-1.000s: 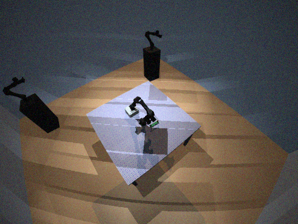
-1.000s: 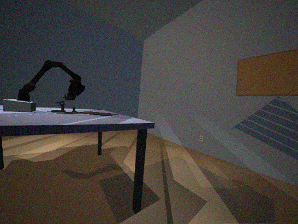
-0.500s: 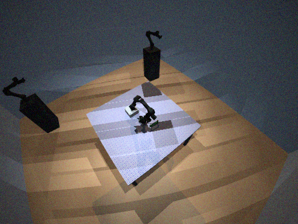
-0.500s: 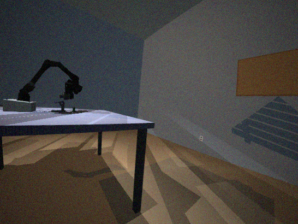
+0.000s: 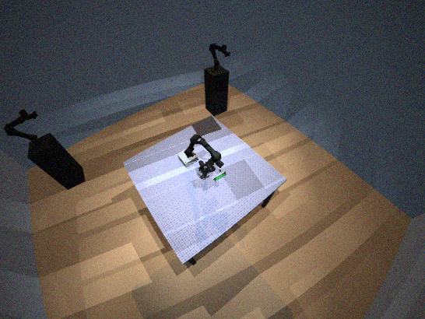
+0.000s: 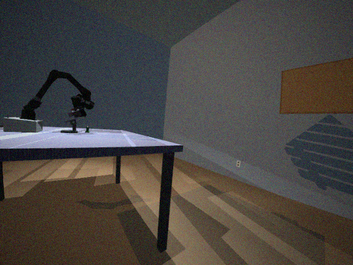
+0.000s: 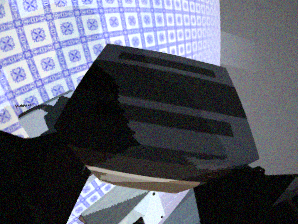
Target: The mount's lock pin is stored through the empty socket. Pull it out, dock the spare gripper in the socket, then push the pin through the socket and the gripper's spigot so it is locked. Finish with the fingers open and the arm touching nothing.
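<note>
My gripper (image 5: 212,165) (image 6: 81,109) (image 7: 149,130) is shut on the spare gripper, a dark ribbed block (image 7: 175,117) that fills the middle of the wrist view. In the exterior view they are above the mount (image 6: 74,125), a small dark upright on a flat base. Part of the mount (image 7: 59,114) shows at the left of the wrist view, beyond the block. Whether the spigot touches the socket cannot be told. The lock pin cannot be made out clearly.
A green strip (image 5: 219,177) lies on the patterned table (image 5: 202,218) beside the mount; it shows as a small upright thing (image 6: 87,129) in the exterior view. The arm stands on a pale base block (image 6: 21,125). Two other arms stand on dark pedestals (image 5: 216,91) (image 5: 56,161) off the table.
</note>
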